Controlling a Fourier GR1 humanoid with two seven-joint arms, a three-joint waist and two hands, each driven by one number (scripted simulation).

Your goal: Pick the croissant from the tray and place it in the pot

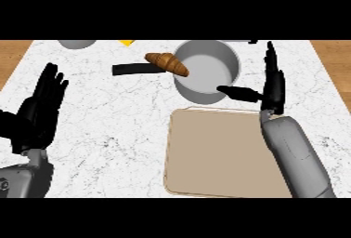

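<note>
On the white marbled counter (103, 121) stand one grey pot (205, 69), one beige tray (219, 153) and one croissant (167, 63). No writing or label shows on any of them. One croissant rests on the pot's left rim, tilted, partly over the pot's black handle (136, 69), which points left. One tray lies just below the pot with nothing on it. At the far edge sit part of a grey round thing (77, 44) and a small yellow piece (126, 42). Right hand (273, 86) hangs beside the pot's right wall, fingers straight and together, thumb toward the rim, holding nothing. Left hand (37, 114) rests open at the left edge, fingers up.
</note>
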